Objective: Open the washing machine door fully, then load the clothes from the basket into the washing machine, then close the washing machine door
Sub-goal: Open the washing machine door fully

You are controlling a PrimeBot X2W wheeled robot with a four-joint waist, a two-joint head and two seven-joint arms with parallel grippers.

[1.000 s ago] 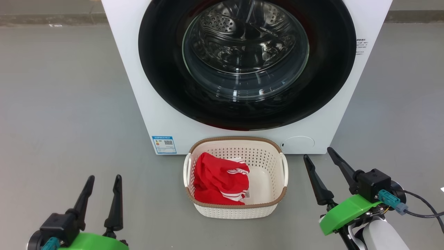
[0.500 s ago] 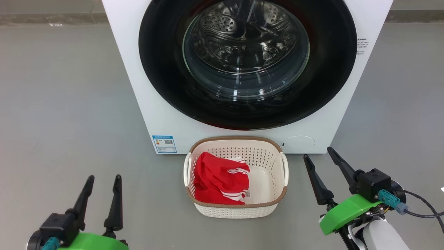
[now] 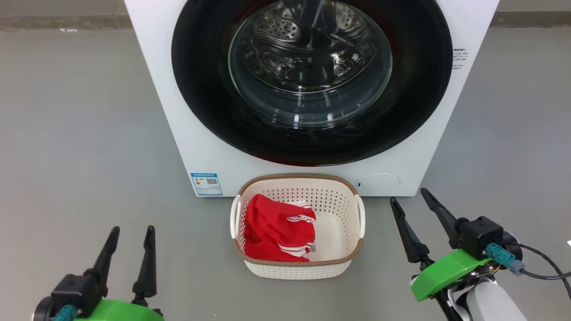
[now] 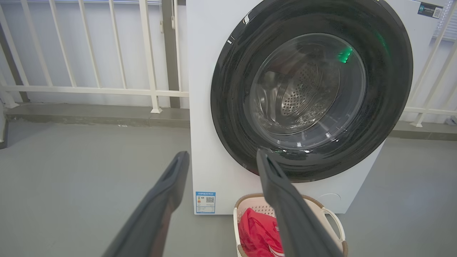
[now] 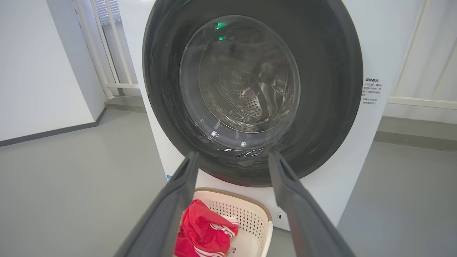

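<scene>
At lower left, the left fingers (image 3: 147, 258) stood spread and empty. The basket (image 3: 296, 177) holding the red clothes (image 3: 274, 232) sat on the floor (image 3: 89, 133) just before the washing machine (image 3: 209, 147), its door (image 3: 200, 80) closed. The right fingers (image 3: 406, 234) stood spread, empty.

The scene is looked down on steeply from the head, facing forward; the washing machine (image 3: 205, 147) is cut off at the top and the basket (image 3: 294, 269) is seen from above near the centre. From the left wrist, set low and to the machine's left, the door (image 4: 232, 107) is faced along the left claw (image 4: 222, 153). From the right wrist it is viewed closer, from the right, along the right claw (image 5: 234, 154). Door, basket and grey floor (image 3: 67, 133) are shared by all three views.
</scene>
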